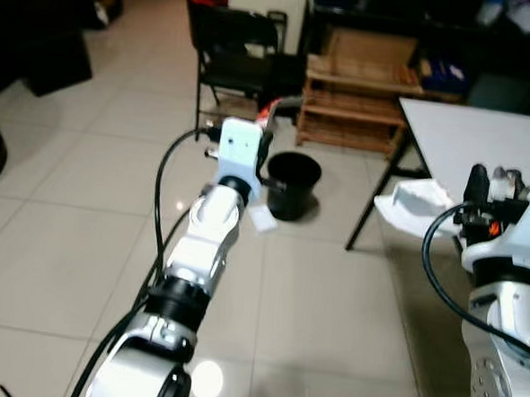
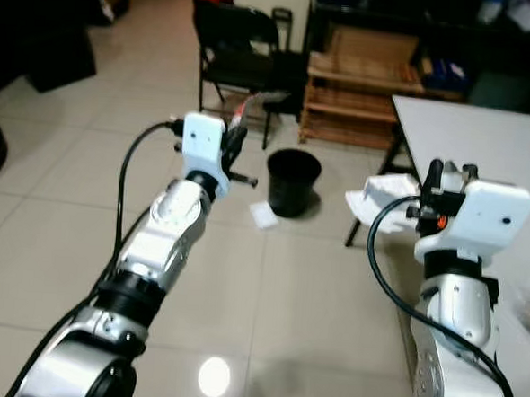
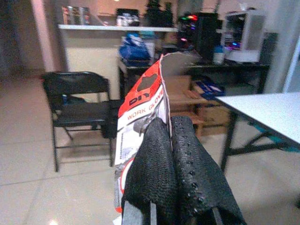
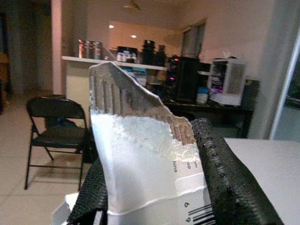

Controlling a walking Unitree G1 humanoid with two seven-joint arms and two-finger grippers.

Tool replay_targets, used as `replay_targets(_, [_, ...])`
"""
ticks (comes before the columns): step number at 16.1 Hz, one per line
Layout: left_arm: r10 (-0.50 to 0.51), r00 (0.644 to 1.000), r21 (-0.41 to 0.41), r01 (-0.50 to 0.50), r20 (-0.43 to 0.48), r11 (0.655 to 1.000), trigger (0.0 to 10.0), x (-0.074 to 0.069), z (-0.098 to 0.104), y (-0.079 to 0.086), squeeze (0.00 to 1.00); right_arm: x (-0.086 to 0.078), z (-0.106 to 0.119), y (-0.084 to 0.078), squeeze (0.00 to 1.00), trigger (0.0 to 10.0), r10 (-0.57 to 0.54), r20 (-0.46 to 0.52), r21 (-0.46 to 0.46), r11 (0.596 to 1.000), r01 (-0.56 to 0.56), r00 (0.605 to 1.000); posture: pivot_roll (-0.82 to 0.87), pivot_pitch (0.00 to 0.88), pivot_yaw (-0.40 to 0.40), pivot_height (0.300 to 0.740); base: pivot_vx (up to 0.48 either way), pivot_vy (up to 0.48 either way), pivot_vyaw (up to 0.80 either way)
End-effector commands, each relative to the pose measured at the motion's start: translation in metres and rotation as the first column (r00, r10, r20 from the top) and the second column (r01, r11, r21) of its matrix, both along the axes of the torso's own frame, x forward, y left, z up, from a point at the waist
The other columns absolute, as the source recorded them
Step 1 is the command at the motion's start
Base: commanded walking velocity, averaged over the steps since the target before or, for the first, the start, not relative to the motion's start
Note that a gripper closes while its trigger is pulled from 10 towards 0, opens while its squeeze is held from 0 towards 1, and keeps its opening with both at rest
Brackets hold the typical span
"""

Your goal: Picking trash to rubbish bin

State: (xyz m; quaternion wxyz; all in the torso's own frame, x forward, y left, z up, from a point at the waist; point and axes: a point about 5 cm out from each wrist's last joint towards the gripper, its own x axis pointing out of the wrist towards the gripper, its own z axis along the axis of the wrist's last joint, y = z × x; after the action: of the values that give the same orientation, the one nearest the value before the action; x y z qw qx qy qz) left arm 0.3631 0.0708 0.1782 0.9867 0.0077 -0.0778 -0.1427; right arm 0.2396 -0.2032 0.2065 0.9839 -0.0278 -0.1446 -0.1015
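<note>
You are mid-task, with both pieces of trash picked up and neither yet dropped. On your left, the left claw [image 3: 171, 164] is pinched tight on a red, white and black printed cardboard packet [image 3: 140, 117] marked "WORK GLOVE", and from the head views that arm is stretched forward over the tiled floor [image 1: 82, 241], the packet held short of and a little left of the round black plastic rubbish bin [image 2: 292, 180]. The bin stands upright with its mouth open, so I judge the next step to be carrying the left arm on until the packet hangs over the rim, then letting go.

A small flat white scrap of paper [image 2: 262, 215] lies on the floor just beside the bin, on its near left side; it looks like trash not yet collected.

Behind the bin stand a black folding chair [image 2: 233, 53] and a low wooden slatted shelf rack [image 2: 361, 101]; neither blocks the approach.

On your right, the right claw [image 4: 154, 187] grips a torn white crinkled packet with a barcode [image 4: 140, 154], held at the near edge of the white tabletop [image 2: 485, 131]. The table's black leg [image 2: 373, 201] stands between that arm and the bin, so you must swing clear of it.
</note>
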Motion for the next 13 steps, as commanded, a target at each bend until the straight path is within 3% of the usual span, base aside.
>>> replay_targets(1, [0.029,1.000,0.008,-0.029,-0.004,1.000,0.0,0.0023,-0.0003,0.0082,0.00,0.0002,0.0034,0.0050,0.00,10.0,0.021,0.015,-0.002,1.000,-0.021,1.000,0.11,0.057,-0.044,0.740,0.469,0.000,0.00])
replay_targets(13, [0.033,0.999,0.005,-0.033,-0.013,0.999,0.0,0.0034,-0.0015,0.0068,0.00,0.0010,0.0015,0.0069,0.00,10.0,0.026,0.007,0.001,1.000,-0.026,1.000,0.11,0.056,-0.043,0.740,0.475,0.000,0.00])
